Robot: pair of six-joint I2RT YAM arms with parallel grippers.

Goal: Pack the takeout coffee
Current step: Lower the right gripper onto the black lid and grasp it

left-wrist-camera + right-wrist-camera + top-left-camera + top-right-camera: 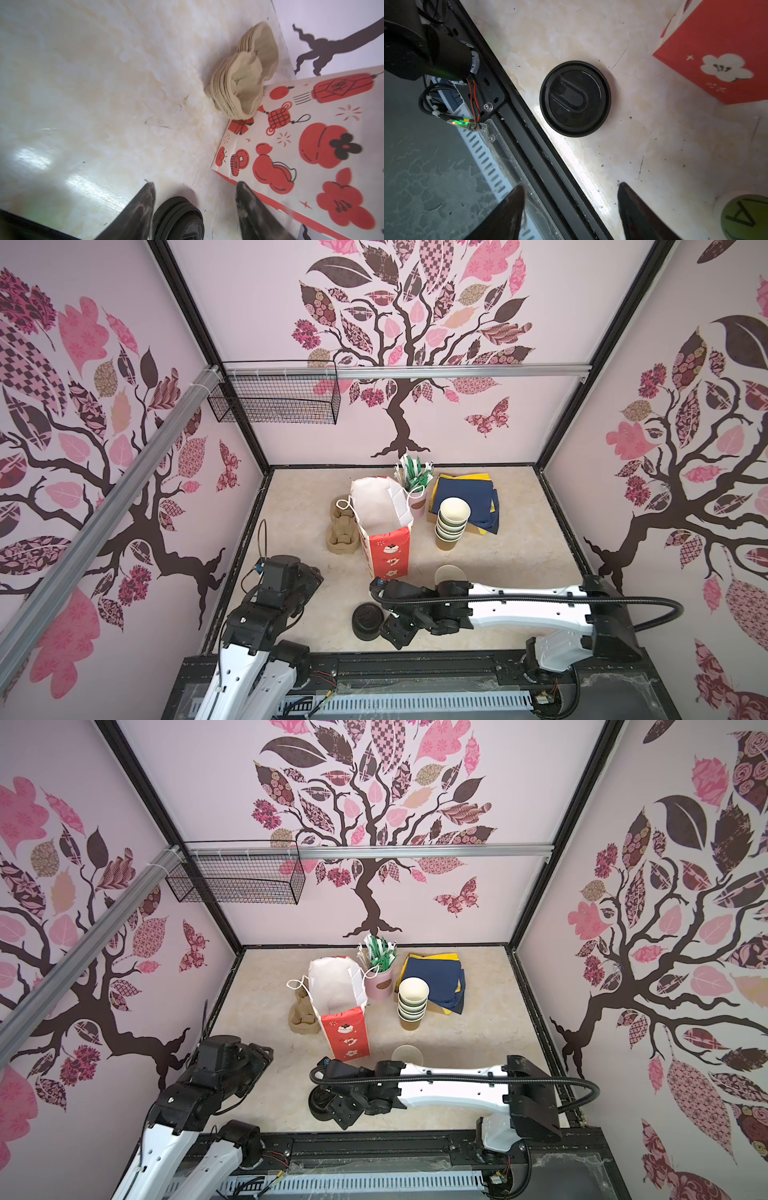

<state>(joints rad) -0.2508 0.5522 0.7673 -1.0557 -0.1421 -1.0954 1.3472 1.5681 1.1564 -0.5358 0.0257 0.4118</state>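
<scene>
There is one red-and-white bag [388,551] standing open mid-table, with one pile of pulp carriers [341,533] against its left side. To its right is one nested stack of paper cups [452,526], five or so rims, and a single lone cup [449,572] sits nearer, half hidden by the right arm. The black lids [368,620] make one short stack by the front edge, their number unclear, while the left gripper [195,184] and the right gripper [572,185] each have fingers spread apart, holding nothing.
</scene>
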